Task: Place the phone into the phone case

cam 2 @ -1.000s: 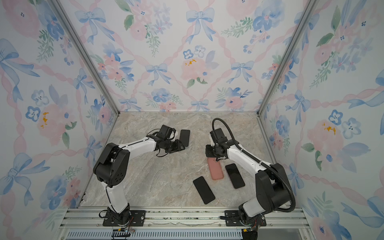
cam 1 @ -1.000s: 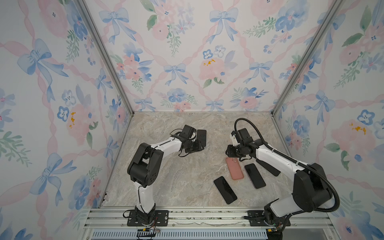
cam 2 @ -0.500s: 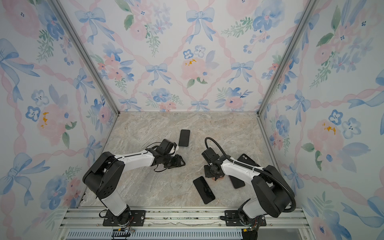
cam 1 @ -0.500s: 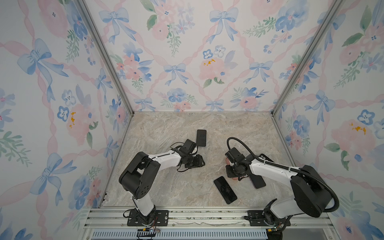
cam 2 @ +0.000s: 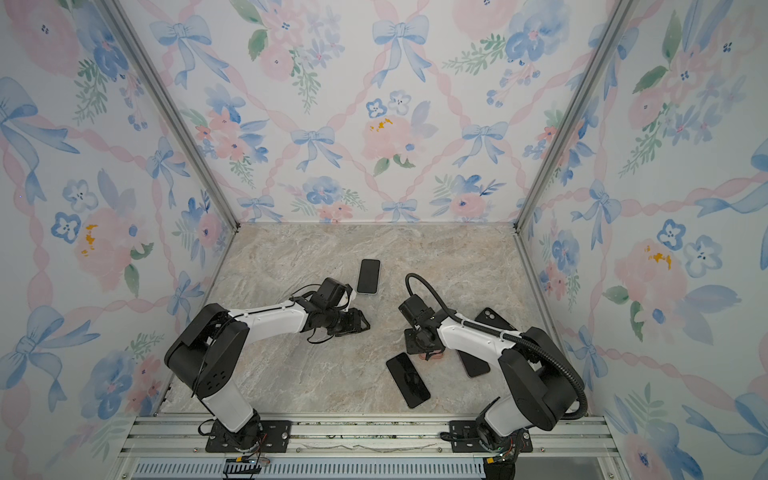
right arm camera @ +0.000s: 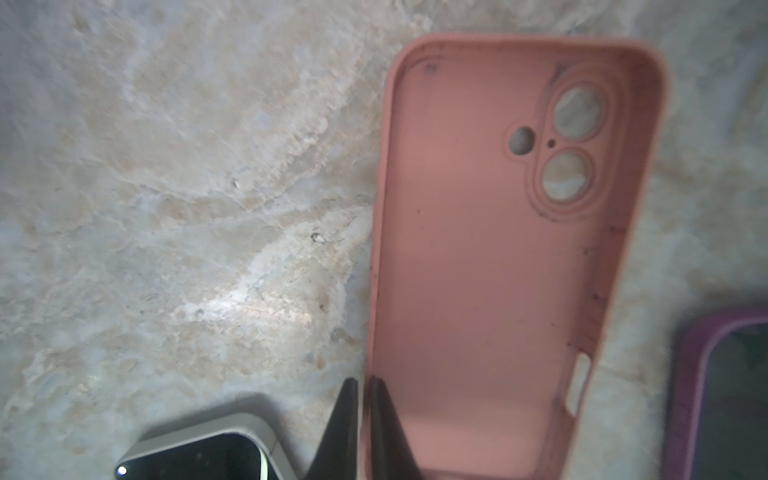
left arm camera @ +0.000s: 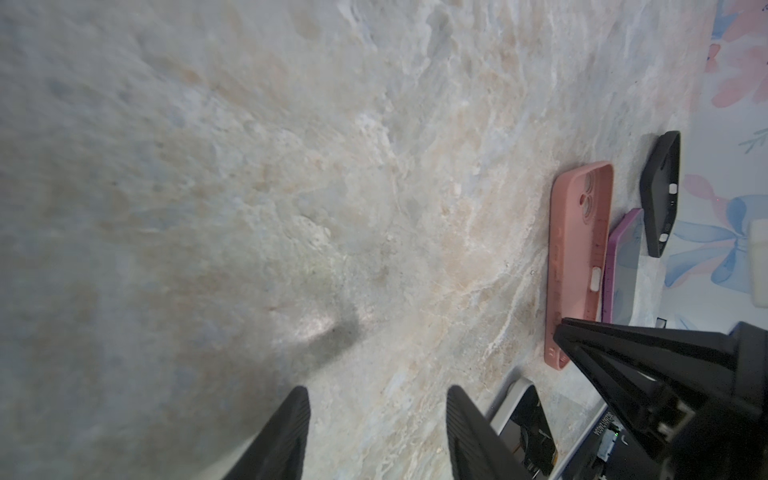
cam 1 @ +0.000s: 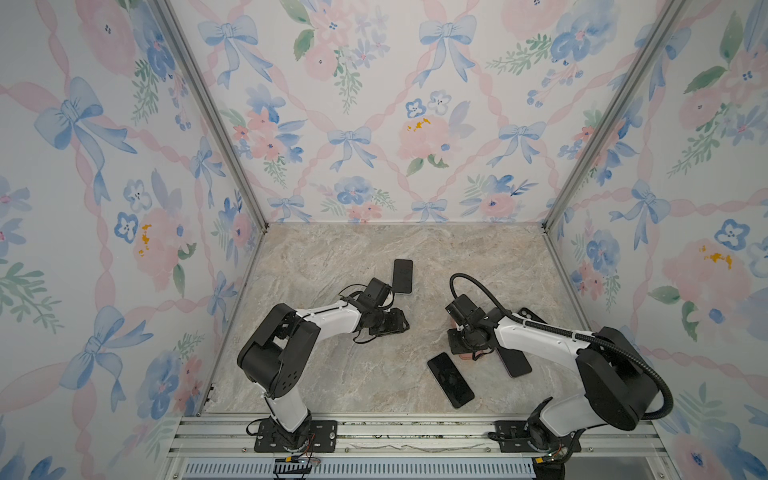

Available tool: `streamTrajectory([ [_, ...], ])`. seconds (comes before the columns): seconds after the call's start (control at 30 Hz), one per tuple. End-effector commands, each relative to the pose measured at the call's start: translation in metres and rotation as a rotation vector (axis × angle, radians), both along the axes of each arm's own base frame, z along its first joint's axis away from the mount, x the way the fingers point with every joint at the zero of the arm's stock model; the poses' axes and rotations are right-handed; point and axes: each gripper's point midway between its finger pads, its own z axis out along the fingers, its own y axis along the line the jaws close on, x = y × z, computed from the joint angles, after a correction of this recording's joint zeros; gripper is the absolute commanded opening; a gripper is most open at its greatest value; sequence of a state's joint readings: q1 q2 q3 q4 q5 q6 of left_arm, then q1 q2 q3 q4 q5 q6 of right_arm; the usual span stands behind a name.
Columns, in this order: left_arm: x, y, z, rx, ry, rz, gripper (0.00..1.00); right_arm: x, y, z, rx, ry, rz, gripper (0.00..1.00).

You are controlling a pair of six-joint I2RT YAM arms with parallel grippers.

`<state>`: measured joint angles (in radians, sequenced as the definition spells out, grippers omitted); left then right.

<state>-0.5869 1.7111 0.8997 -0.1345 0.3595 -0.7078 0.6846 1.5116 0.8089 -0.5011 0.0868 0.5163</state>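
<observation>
My right gripper (right arm camera: 363, 380) is pinched shut on the pink phone case (right arm camera: 498, 270). One finger sits outside the long side wall and the other inside, with the wall nipped between them close to the bottom corner. The case lies flat on the marble-patterned table (right arm camera: 166, 208), hollow side up, stretching away from the fingertips. It is empty: I see bare tabletop through its two round lens holes and the small hole beside them. It looks like soft matte silicone, with rounded corners, a slotted cut-out in the opposite wall and dark specks along the inside.

The pale-edged phone (right arm camera: 199, 457) lies just beside the outer finger, screen up, its glossy black glass set in a grey-white rim. Past the case's opposite wall, a purple case (right arm camera: 727, 395) holds a dark-screened phone. In both top views the arm covers most of the pink case.

My left gripper (left arm camera: 378, 390) stands open, its ribbed black fingers apart with nothing between them, low over bare table. The pink case lies well ahead of it and off to one side. A black case (left arm camera: 660, 195) sits beyond that, and I cannot tell whether anything is in it. A second dark phone (cam 1: 402, 276) lies flat near that wrist, toward the back wall.
</observation>
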Motion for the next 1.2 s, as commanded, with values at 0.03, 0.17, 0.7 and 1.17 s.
streamTrajectory([
  [0.03,0.01,0.004,0.004,-0.015,-0.011,0.008,0.54,0.008,0.012,0.011,-0.004,-0.036,0.015,0.09],
  [0.17,0.014,0.013,0.004,-0.019,-0.008,0.029,0.54,0.017,0.021,0.021,-0.009,-0.061,0.028,0.06],
  [0.7,0.011,0.058,-0.001,-0.02,0.018,0.126,0.54,0.02,0.132,0.031,0.124,-0.053,0.185,0.04],
  [1.17,0.008,0.071,0.007,-0.051,0.0,0.155,0.54,0.008,0.143,0.023,0.085,-0.047,0.218,0.15],
])
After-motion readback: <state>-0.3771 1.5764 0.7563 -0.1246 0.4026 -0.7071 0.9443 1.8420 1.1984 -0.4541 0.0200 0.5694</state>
